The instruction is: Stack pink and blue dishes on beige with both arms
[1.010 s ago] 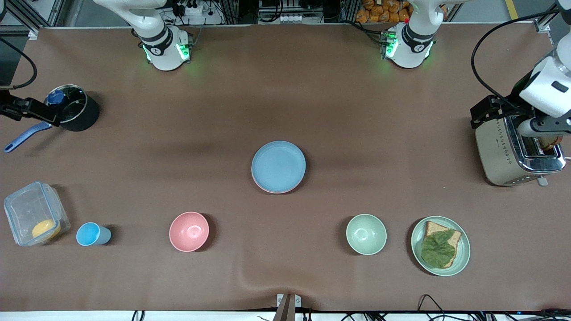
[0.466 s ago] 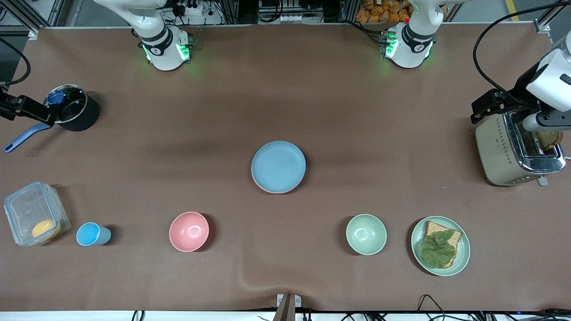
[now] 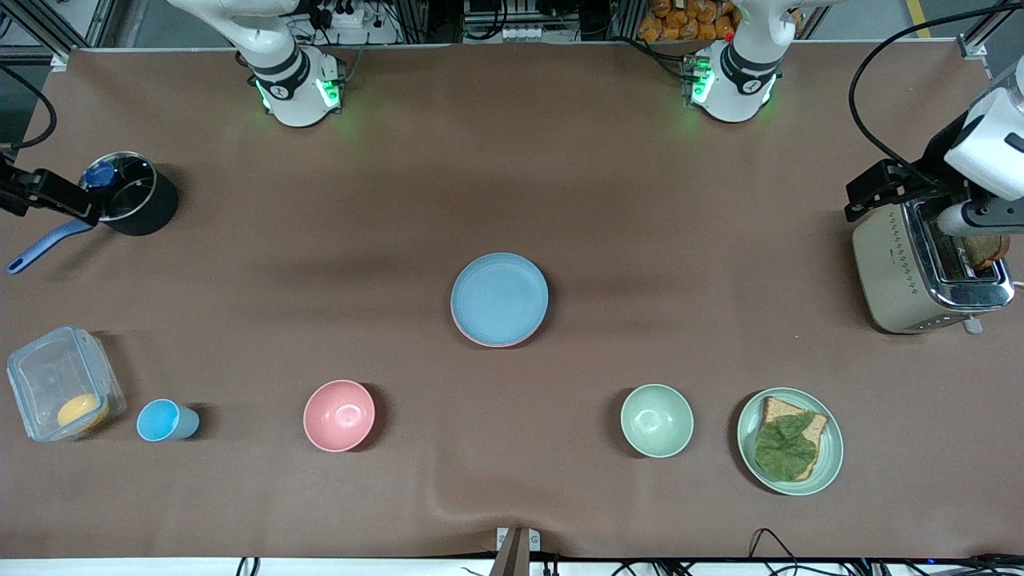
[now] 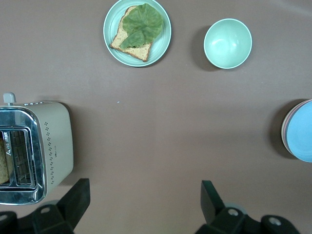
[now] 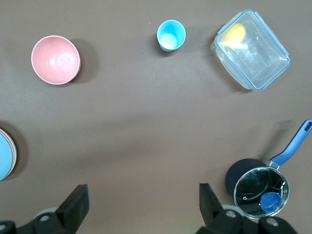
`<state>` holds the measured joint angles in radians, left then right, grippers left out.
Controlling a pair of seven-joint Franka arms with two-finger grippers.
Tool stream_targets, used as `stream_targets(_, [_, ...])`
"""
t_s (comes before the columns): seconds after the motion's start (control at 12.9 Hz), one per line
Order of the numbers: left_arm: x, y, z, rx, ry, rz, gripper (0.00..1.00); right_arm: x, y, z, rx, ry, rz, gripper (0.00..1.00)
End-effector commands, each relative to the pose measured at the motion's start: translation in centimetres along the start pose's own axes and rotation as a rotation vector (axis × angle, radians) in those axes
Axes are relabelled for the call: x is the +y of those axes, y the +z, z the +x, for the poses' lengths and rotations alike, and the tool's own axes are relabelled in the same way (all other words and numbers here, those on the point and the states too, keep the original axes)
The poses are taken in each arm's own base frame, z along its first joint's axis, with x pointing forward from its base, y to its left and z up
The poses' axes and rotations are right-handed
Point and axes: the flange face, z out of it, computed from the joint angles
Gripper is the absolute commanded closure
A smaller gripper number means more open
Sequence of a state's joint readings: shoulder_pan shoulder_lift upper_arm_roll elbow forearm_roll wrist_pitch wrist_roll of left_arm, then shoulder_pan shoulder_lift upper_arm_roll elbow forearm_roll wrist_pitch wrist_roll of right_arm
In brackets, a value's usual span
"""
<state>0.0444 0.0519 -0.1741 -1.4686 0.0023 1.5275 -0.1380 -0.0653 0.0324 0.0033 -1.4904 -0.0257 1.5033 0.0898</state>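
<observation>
The light blue plate [image 3: 499, 298] lies in the middle of the table on top of the pale pink plate [image 3: 480, 343], of which only a thin rim shows. No beige plate can be made out; anything under the stack is hidden. My left gripper [image 4: 145, 200] hangs open and empty, high over the left arm's end of the table by the toaster, and the stack's edge [image 4: 302, 131] shows at the border of its view. My right gripper [image 5: 144, 200] is open and empty too, high over the right arm's end by the pot.
A pink bowl [image 3: 339, 415], a blue cup [image 3: 166, 421] and a clear lidded box [image 3: 62, 382] stand near the front camera. Beside them are a green bowl [image 3: 657, 420] and a green plate [image 3: 832, 448] with toast. A toaster [image 3: 912, 272] and a pot [image 3: 132, 192] stand at the table's ends.
Both arms rose slightly during the first half second, then held still. The plates have not moved.
</observation>
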Motion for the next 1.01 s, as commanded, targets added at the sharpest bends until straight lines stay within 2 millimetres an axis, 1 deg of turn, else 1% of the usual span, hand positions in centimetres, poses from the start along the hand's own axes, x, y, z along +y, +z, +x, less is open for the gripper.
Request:
stream_targets(0.0, [-0.29,-0.81,-0.54,-0.002,0.007,-0.006,0.00,0.20,-0.71,-0.09,0.020,0.008,-0.023,0.00])
stream_targets(0.16, [-0.32,-0.81,-0.69,-0.011,0.007,-0.003,0.00,0.20,-0.68,0.03,0.025,0.008,-0.024,0.00])
stream_targets(0.39, [-1.11,-0.62,-0.83,-0.032,-0.006,0.000,0.00,0.18,-0.75,0.19,0.039,0.008,-0.022,0.00])
stream_targets(0.93, [-1.03,-0.50,-0.85,-0.037,-0.004,0.006,0.00,-0.10,-0.83,0.24,0.046,0.003,-0.020,0.00])
